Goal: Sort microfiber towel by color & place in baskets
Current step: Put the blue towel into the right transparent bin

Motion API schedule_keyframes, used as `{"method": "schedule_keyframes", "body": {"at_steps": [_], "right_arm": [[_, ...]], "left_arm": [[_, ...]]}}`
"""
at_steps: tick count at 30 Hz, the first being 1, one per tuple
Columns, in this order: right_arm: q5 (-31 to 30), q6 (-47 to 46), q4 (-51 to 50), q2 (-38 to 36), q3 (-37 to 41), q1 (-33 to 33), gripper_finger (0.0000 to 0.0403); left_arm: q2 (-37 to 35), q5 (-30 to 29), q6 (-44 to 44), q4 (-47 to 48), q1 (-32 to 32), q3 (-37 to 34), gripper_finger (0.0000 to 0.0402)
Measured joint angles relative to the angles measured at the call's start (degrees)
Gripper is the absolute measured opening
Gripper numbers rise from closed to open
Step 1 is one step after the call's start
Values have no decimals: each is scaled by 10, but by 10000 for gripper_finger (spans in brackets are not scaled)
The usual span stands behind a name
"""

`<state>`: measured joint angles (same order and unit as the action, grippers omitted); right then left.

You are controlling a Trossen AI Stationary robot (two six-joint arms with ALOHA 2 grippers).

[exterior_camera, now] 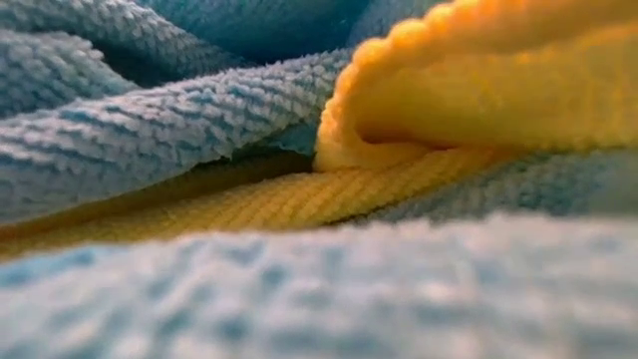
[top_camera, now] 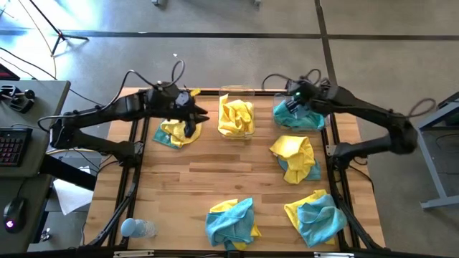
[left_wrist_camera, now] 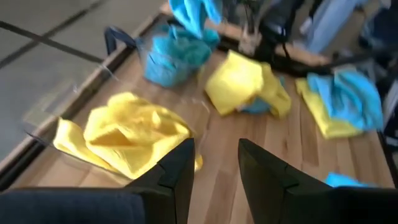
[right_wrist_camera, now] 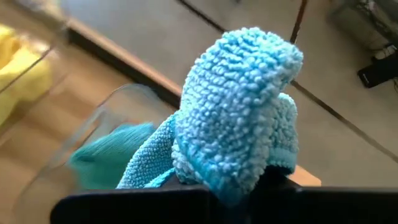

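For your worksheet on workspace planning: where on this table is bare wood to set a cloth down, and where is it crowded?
The widest bare wood lies mid-table, bordered by the yellow basket behind, the left cloth pile, the right-hand pile and the front piles. The front left is bare too, apart from the bottle. The back row and right side are crowded.

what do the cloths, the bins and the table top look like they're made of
The blue cloth held in the right gripper looks like soft microfiber: its surface is a nubby, looped pile with a matte look. The bin of yellow cloths seems to be clear, glossy plastic, since the cloths show through its walls. The table top looks like wood, with pale planks and visible grain.
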<state>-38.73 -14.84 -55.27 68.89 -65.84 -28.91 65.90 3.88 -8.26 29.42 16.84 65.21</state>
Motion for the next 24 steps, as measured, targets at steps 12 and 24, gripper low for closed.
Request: {"method": "schedule_keyframes", "body": {"at_steps": [12, 24], "right_arm": [[157, 43, 121, -44, 218, -134, 5], [318, 17, 182, -44, 258, -228, 80]], "left_arm": [[0, -22, -44, -66, 21, 0, 113], [1, -59, -82, -71, 19, 0, 113]]}}
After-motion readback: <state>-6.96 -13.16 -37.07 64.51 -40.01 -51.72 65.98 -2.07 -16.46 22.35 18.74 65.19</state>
